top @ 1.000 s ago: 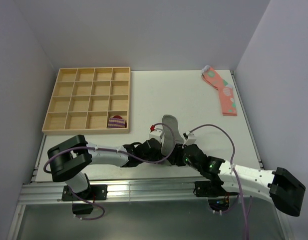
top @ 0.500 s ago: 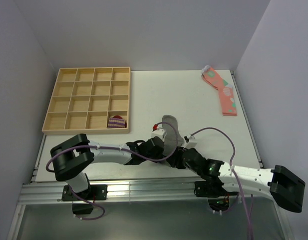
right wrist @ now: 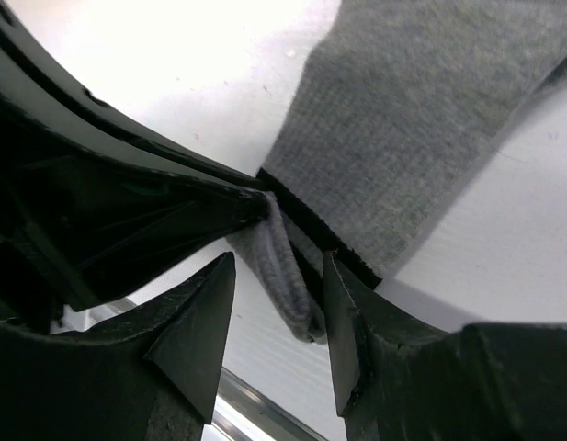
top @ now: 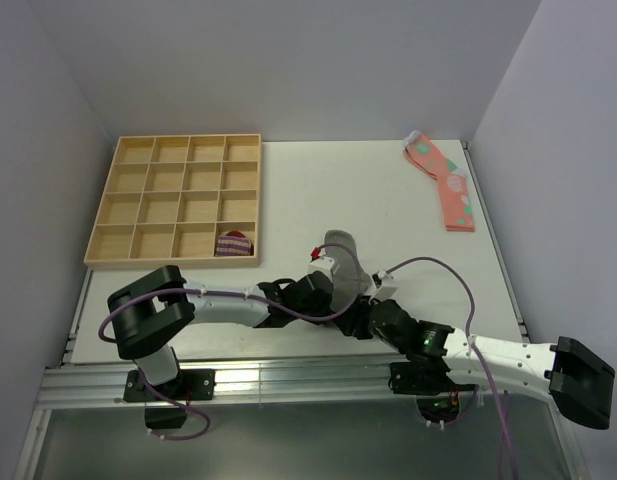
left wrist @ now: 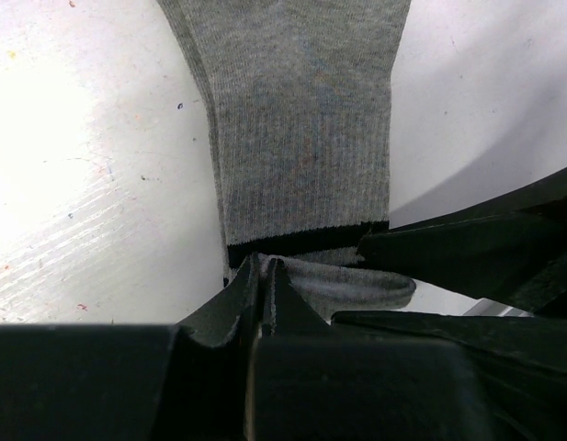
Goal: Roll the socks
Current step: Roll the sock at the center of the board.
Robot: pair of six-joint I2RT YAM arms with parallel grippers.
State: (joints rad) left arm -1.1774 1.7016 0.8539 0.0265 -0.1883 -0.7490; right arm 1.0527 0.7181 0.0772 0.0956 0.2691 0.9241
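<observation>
Grey sock (top: pixel 344 258) lies flat on the white counter (top: pixel 388 195), near the front edge, approx. mid-width. Its toe end points away from the arms and its cuff end toward them. Both arms reach in low from the near edge & meet at that cuff.

L fingers (left wrist: pixel 219 312) are pressed tight together right at the dark stripe, at the cuff's left corner. Looks like they've got a layer of the cuff nipped between them, tho the wrist view is too dark there to be certain. Next to them a bit of the cuff is folded up & over, a loose grey lip standing off the counter.

R fingers (right wrist: pixel 196 322) sit partway apart, one each side of that lip. The fold hangs in the gap, brushing one finger w/ daylight on the other side, so it's not squeezed. The L arm's fingertip shows in the R wrist view, touching the stripe just above the fold. The rest of the sock is smooth & unrolled, stretching away from the fingers.

Elsewhere, a wooden tray (top: pixel 140 209) w/ a grid of compartments sits at the far left of the counter. A small purple-striped bundle (top: pixel 233 243) is in its near-right corner compartment. A pair of pink socks (top: pixel 446 185) w/ pale spots lies at the far right corner, well apart from the grey one.
</observation>
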